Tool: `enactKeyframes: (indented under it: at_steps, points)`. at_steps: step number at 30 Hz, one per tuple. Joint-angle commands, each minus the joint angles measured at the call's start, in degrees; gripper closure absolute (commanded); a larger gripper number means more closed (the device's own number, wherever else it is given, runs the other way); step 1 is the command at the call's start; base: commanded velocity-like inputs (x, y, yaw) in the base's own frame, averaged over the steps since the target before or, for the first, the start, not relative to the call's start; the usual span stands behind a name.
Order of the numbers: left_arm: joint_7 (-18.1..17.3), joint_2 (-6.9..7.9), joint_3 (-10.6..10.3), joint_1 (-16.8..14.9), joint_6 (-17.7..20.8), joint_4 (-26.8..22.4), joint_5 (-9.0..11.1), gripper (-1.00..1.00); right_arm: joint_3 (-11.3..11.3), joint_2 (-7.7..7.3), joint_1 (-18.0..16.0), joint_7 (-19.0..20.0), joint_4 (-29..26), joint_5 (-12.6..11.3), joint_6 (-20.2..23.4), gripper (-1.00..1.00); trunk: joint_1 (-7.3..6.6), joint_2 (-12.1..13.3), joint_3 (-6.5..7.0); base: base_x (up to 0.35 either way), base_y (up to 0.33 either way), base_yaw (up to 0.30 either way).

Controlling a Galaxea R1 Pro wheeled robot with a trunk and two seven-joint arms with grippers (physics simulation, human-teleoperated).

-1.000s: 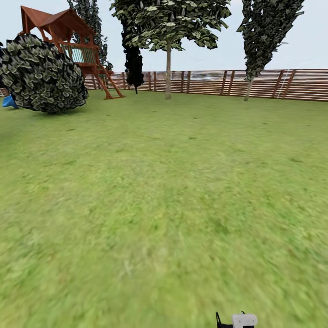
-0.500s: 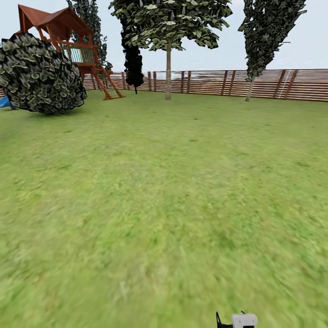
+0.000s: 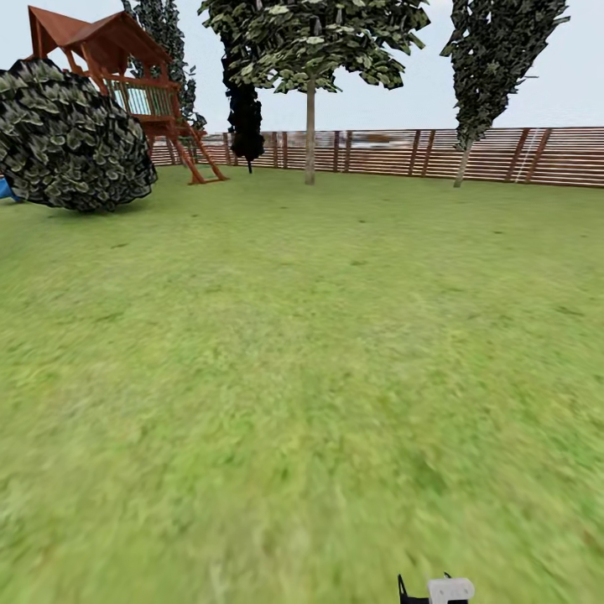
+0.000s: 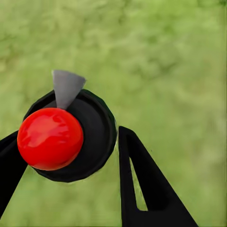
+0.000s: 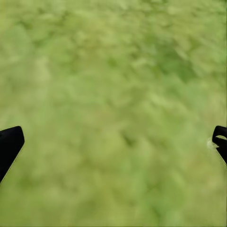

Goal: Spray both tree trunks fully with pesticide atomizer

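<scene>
In the left wrist view, the pesticide atomizer point(image 4: 71, 137) has a round black body, a shiny red ball on top and a grey nozzle. My left gripper point(image 4: 66, 156) is shut on it, one black finger on each side, above the grass of the garden point(image 3: 319, 352). My right gripper point(image 5: 116, 142) hangs open over bare grass, its fingertips far apart. Far ahead near the fence stands a tree point(image 3: 312, 38) with a spreading crown and a straight pale trunk point(image 3: 309, 138). To its right is a tall tree point(image 3: 495, 59) with a narrower crown.
A brown slat fence point(image 3: 403, 153) closes the far side. At the left are a big round bush point(image 3: 71, 138) and a red wooden play tower point(image 3: 126, 75). A black column-shaped tree point(image 3: 245, 117) stands beside the tower. A white and black robot part point(image 3: 440, 590) shows at the bottom edge.
The whole head view has shifted a little: bush and play tower slid left and the lawn drew closer, so the camera has moved. The robot part at the bottom edge keeps its place.
</scene>
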Motion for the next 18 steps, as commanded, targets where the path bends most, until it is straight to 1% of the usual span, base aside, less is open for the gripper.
enactKeyframes:
  at_steps: [1,18]
  points:
    - [0.14,0.01,0.42,-0.04,-0.21,0.07,-0.57,1.0,0.45,0.0,-0.03,-0.6,0.05,0.26,-0.02,-1.0,0.03,-0.02,-0.05,0.339,0.0,0.0]
    - [0.14,0.01,0.42,-0.04,-0.14,0.07,-0.56,1.0,0.45,0.0,-0.03,-0.6,0.04,0.27,-0.02,-1.0,0.03,-0.02,-0.05,0.339,0.0,0.0]
